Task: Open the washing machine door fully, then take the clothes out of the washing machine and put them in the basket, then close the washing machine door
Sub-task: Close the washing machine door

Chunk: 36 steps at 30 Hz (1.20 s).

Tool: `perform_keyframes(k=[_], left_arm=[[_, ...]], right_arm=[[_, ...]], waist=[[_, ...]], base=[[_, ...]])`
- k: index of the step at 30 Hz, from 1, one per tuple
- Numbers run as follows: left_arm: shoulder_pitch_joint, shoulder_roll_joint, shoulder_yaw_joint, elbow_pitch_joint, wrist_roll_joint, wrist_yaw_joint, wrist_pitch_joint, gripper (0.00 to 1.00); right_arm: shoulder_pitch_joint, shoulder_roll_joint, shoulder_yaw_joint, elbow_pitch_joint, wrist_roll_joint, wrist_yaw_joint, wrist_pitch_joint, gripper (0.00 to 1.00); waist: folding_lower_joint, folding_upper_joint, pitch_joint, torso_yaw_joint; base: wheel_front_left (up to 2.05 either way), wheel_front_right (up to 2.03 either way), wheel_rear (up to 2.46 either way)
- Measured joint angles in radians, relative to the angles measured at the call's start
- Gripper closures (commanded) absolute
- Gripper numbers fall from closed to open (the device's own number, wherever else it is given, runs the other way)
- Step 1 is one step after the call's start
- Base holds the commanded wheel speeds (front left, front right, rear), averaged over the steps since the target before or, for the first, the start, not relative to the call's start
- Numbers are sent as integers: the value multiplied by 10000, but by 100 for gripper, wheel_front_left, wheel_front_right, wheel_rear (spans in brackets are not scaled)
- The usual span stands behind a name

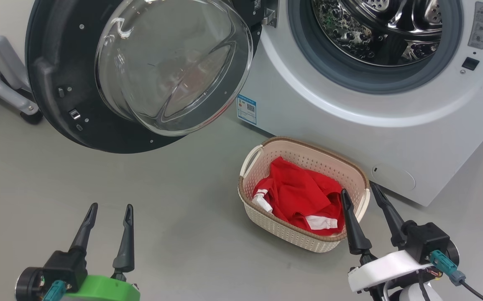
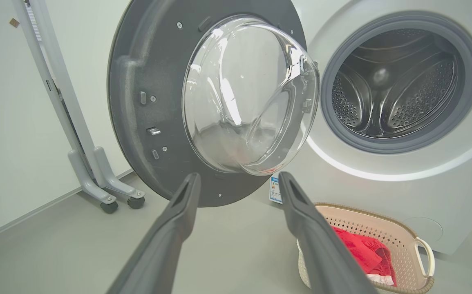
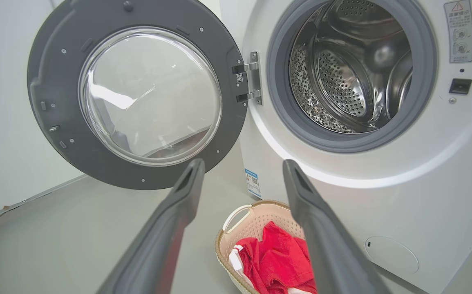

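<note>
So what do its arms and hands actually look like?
Each ends in a gripper with two long, dark, tapering fingers. The left gripper sits on a bright green mount, the right gripper on a white mount. Both carry a teal connector; the right's trails a black cable.

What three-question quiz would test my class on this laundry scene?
1. True or false: the red garment lies in the basket.
2. Choose one: the washer door is A shut, B swung open, C taken off.
3. Fill in: the left end effector and the right end effector both stand ____, holding nothing.
Key: 1 true; 2 B; 3 open.
</note>
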Motion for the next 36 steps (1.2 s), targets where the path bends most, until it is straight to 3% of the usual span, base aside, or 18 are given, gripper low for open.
perform_keyframes(k=[23, 24, 26, 27, 36], left_arm=[[28, 0, -58, 6, 0, 0, 0, 0], [28, 0, -59, -4, 0, -8, 0, 4], [28, -2, -69, -8, -4, -12, 0, 78], [28, -2, -67, -23, -6, -12, 0, 100], [27, -10, 345, -468, -35, -15, 0, 100]], right_arm=[[-2, -4, -38, 40, 0, 12, 0, 0], [-2, -4, -42, 40, 0, 12, 0, 0], [-3, -6, -46, 40, 0, 12, 0, 0], [-3, -6, -48, 36, 0, 12, 0, 0], [-37, -40, 128, -75, -176, 12, 0, 0]], waist=[[0, -1, -7, -41], [0, 0, -1, -40], [0, 0, 12, -38], [0, 0, 24, -36], [0, 0, 398, -38]], base=[[0, 0, 0], [0, 0, 0], [0, 0, 0], [0, 0, 0], [0, 0, 0]])
